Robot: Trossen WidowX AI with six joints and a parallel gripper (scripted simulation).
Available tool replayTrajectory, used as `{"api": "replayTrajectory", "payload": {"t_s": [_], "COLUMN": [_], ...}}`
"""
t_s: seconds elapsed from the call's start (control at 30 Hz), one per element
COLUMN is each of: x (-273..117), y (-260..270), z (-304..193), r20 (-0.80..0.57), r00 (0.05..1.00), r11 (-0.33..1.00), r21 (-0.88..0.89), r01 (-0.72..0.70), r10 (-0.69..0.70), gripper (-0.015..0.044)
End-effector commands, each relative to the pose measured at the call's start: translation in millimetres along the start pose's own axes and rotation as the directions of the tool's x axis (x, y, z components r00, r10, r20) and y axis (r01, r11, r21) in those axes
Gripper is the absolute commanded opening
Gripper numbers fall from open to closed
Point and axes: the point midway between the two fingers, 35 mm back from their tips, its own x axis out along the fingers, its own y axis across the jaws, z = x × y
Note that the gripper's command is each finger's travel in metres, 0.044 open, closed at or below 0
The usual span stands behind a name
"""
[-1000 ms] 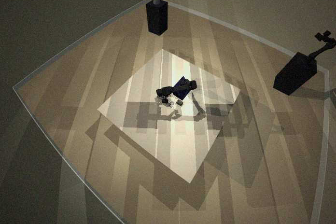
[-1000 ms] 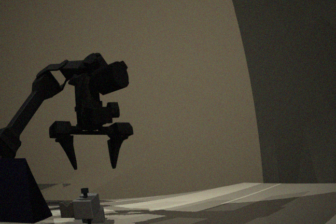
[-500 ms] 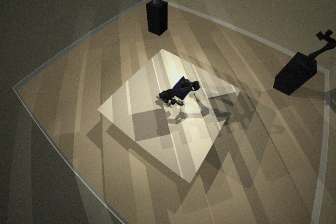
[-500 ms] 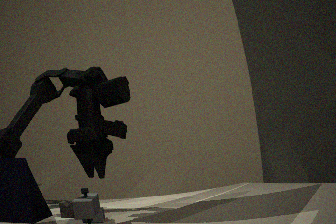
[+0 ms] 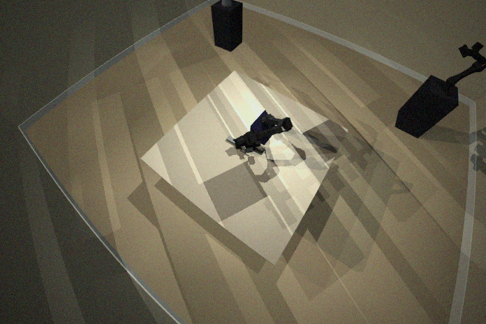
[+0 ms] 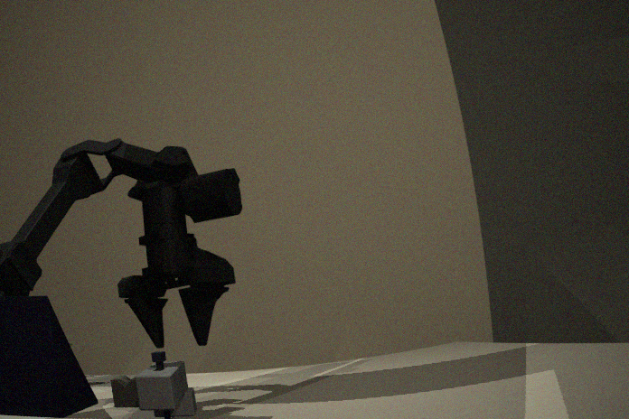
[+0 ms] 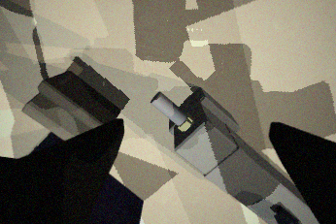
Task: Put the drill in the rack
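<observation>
My gripper (image 6: 181, 345) (image 7: 194, 127) is open and empty, pointing down above the housing's drill end. The long grey housing (image 6: 157, 392) (image 7: 233, 168) runs diagonally in the wrist view, from the centre to the lower right. The drill (image 7: 167, 107) is a silver rod sticking out of its dark end through a yellow collar (image 7: 184, 124). The key (image 6: 158, 357) is a dark knob standing up on the housing in the exterior view, just under one fingertip; a dark part shows at the wrist view's lower right. The small grooved rack (image 6: 123, 391) (image 7: 53, 112) holds nothing that I can see.
The arm's dark blue base (image 5: 258, 121) (image 6: 36, 361) stands near the housing and rack on the pale table top (image 5: 178, 145). Two other arms stand on black pedestals (image 5: 227, 25) (image 5: 426, 107) away from the table. Patchy shadows cross the scene.
</observation>
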Motion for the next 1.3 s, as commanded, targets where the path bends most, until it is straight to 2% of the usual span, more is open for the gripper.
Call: {"api": "replayTrajectory", "payload": {"t_s": [0.0,0.83,1.27], "x": [18.8,19.1,36.9], "y": [30.8,30.7,26.6], "z": [8.6,8.6,6.0], "r20": [0.010,0.010,0.010], "r00": [0.999,0.999,0.999], "r11": [0.674,0.674,0.674], "r21": [-0.738,-0.738,-0.738], "r01": [-0.017,-0.017,-0.017], "r10": [0.036,0.036,0.036], "gripper": [0.0440,0.0440,0.0440]}}
